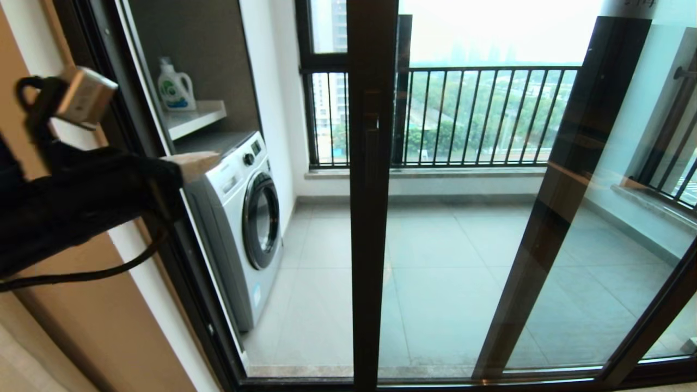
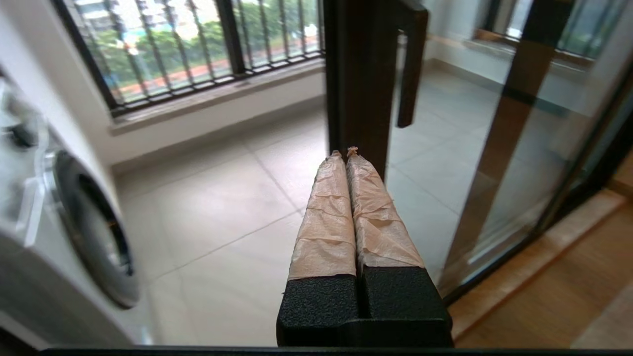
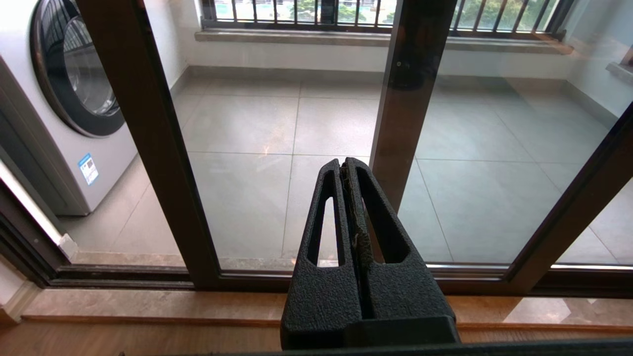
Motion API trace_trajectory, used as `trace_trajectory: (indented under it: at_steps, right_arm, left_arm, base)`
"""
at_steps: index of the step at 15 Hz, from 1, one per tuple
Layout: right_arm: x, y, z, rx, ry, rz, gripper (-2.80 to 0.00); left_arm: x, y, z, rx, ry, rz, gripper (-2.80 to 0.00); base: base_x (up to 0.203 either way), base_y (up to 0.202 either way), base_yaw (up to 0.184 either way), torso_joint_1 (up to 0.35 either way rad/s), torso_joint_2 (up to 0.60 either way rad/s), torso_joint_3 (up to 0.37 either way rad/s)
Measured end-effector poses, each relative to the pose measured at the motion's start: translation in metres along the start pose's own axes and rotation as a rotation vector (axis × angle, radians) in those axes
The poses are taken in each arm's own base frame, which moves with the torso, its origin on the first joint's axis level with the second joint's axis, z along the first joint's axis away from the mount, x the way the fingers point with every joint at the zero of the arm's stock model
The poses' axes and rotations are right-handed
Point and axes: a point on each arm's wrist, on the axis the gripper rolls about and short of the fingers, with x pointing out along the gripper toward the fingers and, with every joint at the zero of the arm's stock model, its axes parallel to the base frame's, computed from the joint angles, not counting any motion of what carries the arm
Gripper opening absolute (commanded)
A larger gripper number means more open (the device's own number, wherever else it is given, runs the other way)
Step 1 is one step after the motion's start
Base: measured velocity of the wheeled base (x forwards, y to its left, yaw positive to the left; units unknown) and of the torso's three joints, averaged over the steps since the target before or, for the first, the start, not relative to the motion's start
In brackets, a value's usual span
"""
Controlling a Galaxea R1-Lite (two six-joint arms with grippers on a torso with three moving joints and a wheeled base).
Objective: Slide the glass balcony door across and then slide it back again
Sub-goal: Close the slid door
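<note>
1. Standing part-way across the opening, the glass balcony door point(image 1: 372, 218) has its dark brown upright near the middle of the head view, with open doorway to its left and its glass pane running to the right.
2. A dark vertical bar handle point(image 1: 372, 147) sits on that upright at about mid-height; in the left wrist view the handle point(image 2: 411, 64) projects from the near side of the frame.
3. The left gripper point(image 2: 344, 154) is raised at the left of the head view, in front of the open gap. Its fingers point(image 2: 326, 222), wrapped in pale tape, are pressed together with nothing between them, and their tips point at the door's upright, close to its edge; whether they touch it cannot be told.
4. The right gripper point(image 3: 345, 163) is held low in front of the glass, above the wooden floor and stone sill point(image 3: 148, 304). Its black slotted fingers point(image 3: 326, 217) are closed against each other and hold nothing. It does not appear in the head view.
5. Behind the door's pane, a second dark-framed pane point(image 1: 561, 196) stands without a handle.
6. On the balcony, a white washing machine point(image 1: 245, 223) stands at the left, with a detergent bottle point(image 1: 175, 87) on a shelf point(image 1: 196, 117) above it.
7. A window with black vertical railing bars point(image 1: 479, 114) runs along the balcony's far wall, above the grey floor tiles point(image 1: 435, 261).
</note>
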Motion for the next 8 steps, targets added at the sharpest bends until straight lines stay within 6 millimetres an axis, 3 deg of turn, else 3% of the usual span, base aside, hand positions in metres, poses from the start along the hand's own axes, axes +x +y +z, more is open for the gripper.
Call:
trace_trajectory:
  at_steps: [4,8]
  right_arm:
    - [0.000,0.000,0.000,0.000,0.000,0.000,-2.80]
    - [0.000,0.000,0.000,0.000,0.000,0.000,-2.80]
  left_arm:
    - [0.081,-0.044,-0.005,-0.015,0.060,-0.100,-2.80]
    - [0.130,-0.065,-0.009,-0.015,0.058,-0.124,-2.80]
  base:
    - [0.000,0.000,0.000,0.000,0.00,0.000]
    - [0.000,0.000,0.000,0.000,0.00,0.000]
